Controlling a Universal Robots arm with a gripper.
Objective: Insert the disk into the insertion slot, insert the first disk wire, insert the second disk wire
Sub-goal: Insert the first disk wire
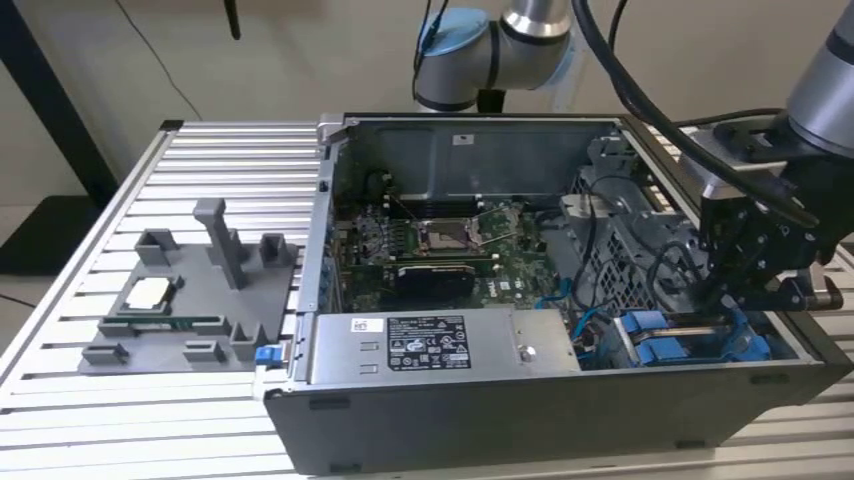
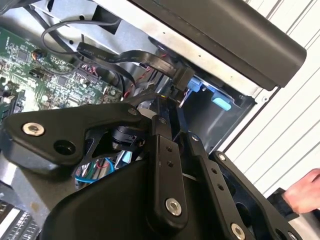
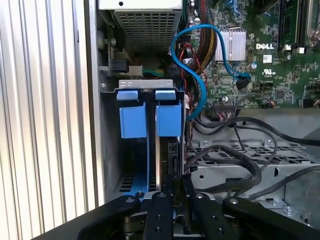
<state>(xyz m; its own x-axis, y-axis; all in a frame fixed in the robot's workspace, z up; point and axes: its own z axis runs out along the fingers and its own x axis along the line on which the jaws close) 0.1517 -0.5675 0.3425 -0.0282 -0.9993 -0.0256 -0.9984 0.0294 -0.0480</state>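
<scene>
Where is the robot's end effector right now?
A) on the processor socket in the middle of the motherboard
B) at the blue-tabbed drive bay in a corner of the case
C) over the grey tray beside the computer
B: in the exterior view the end effector sits low at the blue-tabbed drive bay, in a corner of the open computer case.

Silver-grey arm (image 1: 534,15), light-blue joint caps (image 1: 447,40), black cables (image 1: 614,65), black end links (image 2: 165,170), silver screws (image 2: 33,129).
</scene>
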